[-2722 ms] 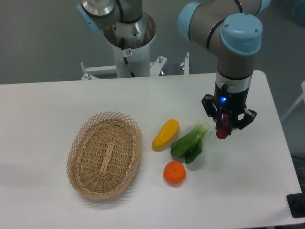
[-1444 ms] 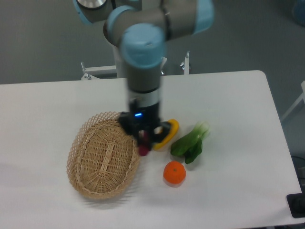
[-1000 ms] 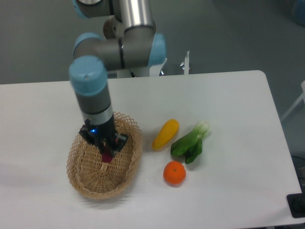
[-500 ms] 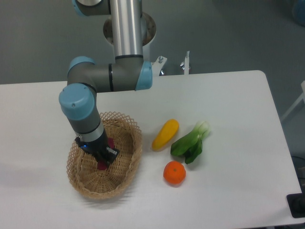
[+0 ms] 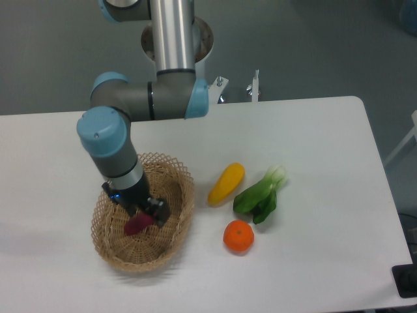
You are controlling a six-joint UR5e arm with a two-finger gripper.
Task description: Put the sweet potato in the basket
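The arm descends from its grey base column at top centre. A horizontal link runs leftward from the column to a joint with a light-blue cap. From that joint the wrist section angles downward and slightly rightward. A blue indicator light shows on the wrist just above the tool. The tool (image 5: 142,215) points down, low at the lower left of the view. Its black fingers (image 5: 158,210) appear spread apart, though the exact gap between them is hard to make out at this angle.
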